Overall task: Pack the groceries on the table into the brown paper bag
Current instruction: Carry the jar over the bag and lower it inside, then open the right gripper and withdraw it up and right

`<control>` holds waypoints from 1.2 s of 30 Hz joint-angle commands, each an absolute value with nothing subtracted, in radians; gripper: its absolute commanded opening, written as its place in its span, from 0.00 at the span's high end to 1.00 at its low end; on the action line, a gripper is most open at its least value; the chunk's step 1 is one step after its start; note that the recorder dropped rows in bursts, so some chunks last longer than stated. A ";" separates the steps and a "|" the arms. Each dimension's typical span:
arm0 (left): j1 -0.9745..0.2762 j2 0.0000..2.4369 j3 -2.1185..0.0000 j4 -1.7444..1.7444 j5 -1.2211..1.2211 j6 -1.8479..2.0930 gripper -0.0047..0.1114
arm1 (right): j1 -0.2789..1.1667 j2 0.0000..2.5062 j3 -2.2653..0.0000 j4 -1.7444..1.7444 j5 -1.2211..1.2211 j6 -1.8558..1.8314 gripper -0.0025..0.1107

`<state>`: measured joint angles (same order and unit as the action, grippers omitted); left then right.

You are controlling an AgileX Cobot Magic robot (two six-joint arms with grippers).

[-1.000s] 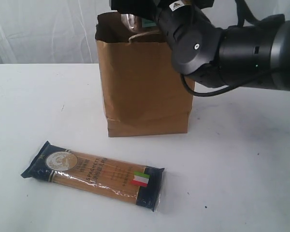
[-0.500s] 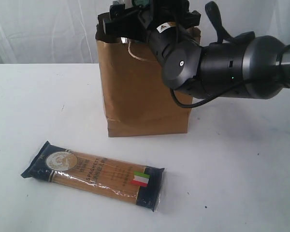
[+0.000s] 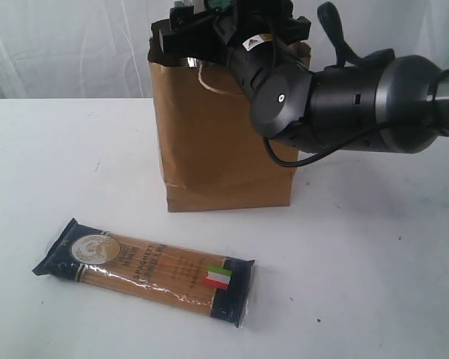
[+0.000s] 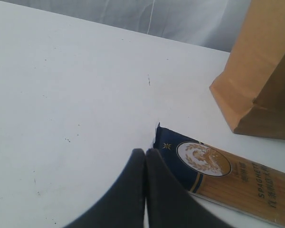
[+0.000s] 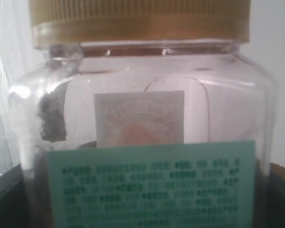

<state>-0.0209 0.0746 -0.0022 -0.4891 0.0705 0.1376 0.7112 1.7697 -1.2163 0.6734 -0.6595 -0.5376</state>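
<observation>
Over the bag [image 3: 209, 142], right end effector [image 3: 198, 34] grips the jar [image 5: 142, 142]; next it should lower and release. Left end effector [image 4: 145, 154]: closed, empty.

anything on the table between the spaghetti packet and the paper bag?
Nothing: only bare white table between the spaghetti packet and the brown paper bag. The exterior view shows it; the left wrist view agrees.

The right arm [image 3: 374, 105] is fat, black and shiny grey, with a black cable [image 3: 299, 162] and a white sticker [image 3: 253, 43].
</observation>
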 commanded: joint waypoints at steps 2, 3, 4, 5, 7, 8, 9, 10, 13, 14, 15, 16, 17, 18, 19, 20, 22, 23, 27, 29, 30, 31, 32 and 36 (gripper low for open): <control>-0.025 0.070 0.000 -0.501 0.074 0.131 0.96 | 0.707 1.758 -1.225 0.657 -0.703 -0.441 0.65; -0.025 0.070 0.000 -0.501 0.074 0.131 0.96 | 0.707 1.758 -1.225 0.657 -0.696 -0.419 0.64; -0.025 0.070 0.000 -0.501 0.074 0.131 0.96 | 0.707 1.758 -1.225 0.657 -0.691 -0.411 0.63; -0.025 0.070 0.000 -0.501 0.074 0.131 0.96 | 0.707 1.758 -1.225 0.657 -0.682 -0.408 0.60; -0.025 0.070 0.000 -0.501 0.072 0.131 0.96 | 0.707 1.758 -1.225 0.657 -0.672 -0.408 0.53; -0.025 0.070 0.000 -0.501 0.072 0.131 0.96 | 0.707 1.758 -1.225 0.657 -0.670 -0.408 0.49; -0.025 0.070 0.000 -0.501 0.069 0.131 0.96 | 0.707 1.758 -1.225 0.657 -0.670 -0.408 0.44; -0.025 0.070 0.000 -0.501 0.069 0.131 0.96 | 0.707 1.758 -1.225 0.657 -0.670 -0.408 0.40; -0.025 0.070 0.000 -0.501 0.069 0.133 0.96 | 0.707 1.758 -1.225 0.657 -0.674 -0.408 0.29; -0.025 0.070 0.000 -0.501 0.069 0.135 0.96 | 0.707 1.758 -1.225 0.660 -0.674 -0.408 0.26; -0.025 0.070 0.000 -0.501 0.069 0.135 0.96 | 0.707 1.758 -1.225 0.665 -0.674 -0.408 0.24; -0.025 0.070 0.000 -0.501 0.069 0.135 0.96 | 0.707 1.758 -1.225 0.671 -0.674 -0.408 0.23; -0.025 0.070 0.000 -0.501 0.069 0.135 0.96 | 0.707 1.758 -1.225 0.681 -0.674 -0.408 0.22; -0.025 0.070 0.000 -0.501 0.069 0.135 0.96 | 0.707 1.758 -1.225 0.686 -0.674 -0.415 0.22; -0.025 0.070 0.000 -0.501 0.069 0.135 0.96 | 0.707 1.758 -1.223 0.686 -0.674 -0.415 0.22; -0.025 0.070 0.000 -0.501 0.069 0.135 0.96 | 0.707 1.758 -1.221 0.686 -0.674 -0.415 0.21; -0.025 0.070 0.000 -0.501 0.069 0.135 0.96 | 0.707 1.758 -1.221 0.686 -0.672 -0.415 0.18; -0.025 0.070 0.000 -0.501 0.069 0.135 0.96 | 0.707 1.758 -1.221 0.686 -0.670 -0.416 0.16; -0.025 0.070 0.000 -0.501 0.069 0.135 0.96 | 0.707 1.758 -1.221 0.686 -0.670 -0.418 0.07; -0.025 0.070 0.000 -0.501 0.069 0.135 0.96 | 0.707 1.758 -1.221 0.686 -0.670 -0.418 0.05; -0.025 0.070 0.000 -0.501 0.069 0.135 0.96 | 0.707 1.758 -1.221 0.686 -0.668 -0.418 0.05; -0.025 0.070 0.000 -0.501 0.069 0.135 0.96 | 0.707 1.758 -1.221 0.686 -0.666 -0.418 0.05; -0.025 0.070 0.000 -0.501 0.069 0.135 0.96 | 0.707 1.758 -1.221 0.686 -0.666 -0.418 0.05; -0.025 0.070 0.000 -0.501 0.069 0.135 0.96 | 0.707 1.758 -1.221 0.686 -0.666 -0.418 0.05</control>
